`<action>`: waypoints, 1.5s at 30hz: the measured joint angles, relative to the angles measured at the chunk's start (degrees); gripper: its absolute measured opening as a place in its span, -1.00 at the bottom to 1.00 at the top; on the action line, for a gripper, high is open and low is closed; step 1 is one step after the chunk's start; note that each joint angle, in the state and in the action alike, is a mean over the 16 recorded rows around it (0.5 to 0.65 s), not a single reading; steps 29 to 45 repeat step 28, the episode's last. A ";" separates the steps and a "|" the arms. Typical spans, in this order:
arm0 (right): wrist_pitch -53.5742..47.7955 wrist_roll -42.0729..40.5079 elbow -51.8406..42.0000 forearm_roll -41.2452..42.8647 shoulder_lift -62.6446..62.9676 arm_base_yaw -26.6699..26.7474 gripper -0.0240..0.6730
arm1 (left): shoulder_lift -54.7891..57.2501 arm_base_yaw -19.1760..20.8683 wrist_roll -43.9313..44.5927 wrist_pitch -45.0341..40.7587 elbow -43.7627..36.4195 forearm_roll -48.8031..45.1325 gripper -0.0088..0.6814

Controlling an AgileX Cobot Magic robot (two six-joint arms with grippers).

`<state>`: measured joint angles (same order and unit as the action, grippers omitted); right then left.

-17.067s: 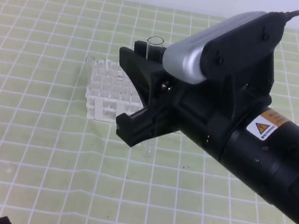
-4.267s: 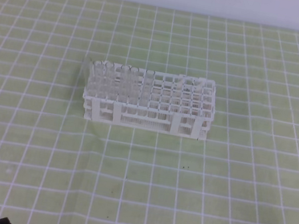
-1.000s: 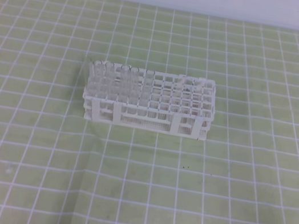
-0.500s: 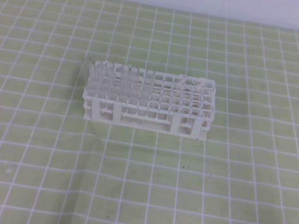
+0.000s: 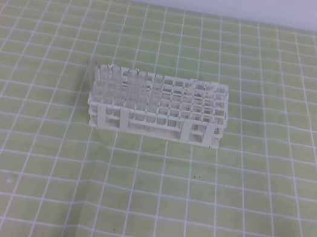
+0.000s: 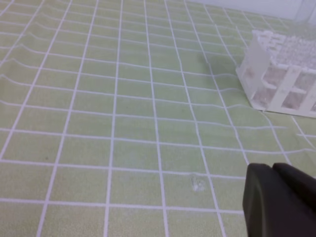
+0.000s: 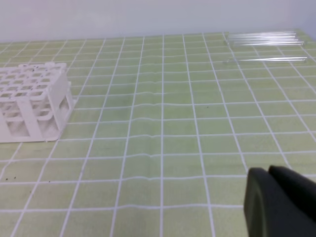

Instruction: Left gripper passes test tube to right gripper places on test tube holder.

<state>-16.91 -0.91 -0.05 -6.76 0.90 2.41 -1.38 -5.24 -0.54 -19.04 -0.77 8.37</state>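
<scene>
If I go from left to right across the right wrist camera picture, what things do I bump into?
White test tube holder at the left edge → black right gripper low near the right → clear test tubes lying on the green mat far up at the right.

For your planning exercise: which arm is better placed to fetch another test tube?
Probably right: loose test tubes lie on its side, ahead of the right gripper; the left gripper faces only the test tube holder.
</scene>
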 joint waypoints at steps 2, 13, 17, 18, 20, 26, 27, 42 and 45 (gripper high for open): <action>0.00 -0.02 0.00 0.00 0.00 0.00 -0.98 | 0.22 -0.01 0.01 -0.06 0.07 0.00 -0.98; 0.00 -0.11 0.00 0.00 -0.05 0.00 -0.98 | 0.55 -0.03 0.03 -0.29 0.28 0.00 -0.98; 0.00 -0.11 0.00 0.00 -0.07 0.00 -0.98 | 0.44 -0.03 0.02 -0.23 0.21 0.00 -0.98; 0.00 -0.11 0.00 0.00 -0.07 0.00 -0.98 | 0.33 -0.02 0.02 -0.17 0.14 0.00 -0.98; 0.00 -0.11 0.00 0.00 -0.08 0.00 -0.98 | 0.55 -0.03 0.03 -0.29 0.28 0.00 -0.98; 0.00 -0.11 0.00 0.00 -0.08 0.00 -0.98 | 0.57 -0.04 0.02 -0.24 0.29 0.00 -0.98; 0.00 -0.11 0.00 0.00 -0.08 0.00 -0.98 | 0.50 -0.03 0.02 -0.20 0.25 0.00 -0.98; 0.00 -0.11 0.00 0.00 -0.08 0.00 -0.98 | 0.42 -0.03 0.02 -0.16 0.20 0.00 -0.98; 0.00 -0.11 0.00 0.00 -0.08 0.00 -0.98 | 0.42 -0.03 0.02 -0.16 0.20 0.00 -0.98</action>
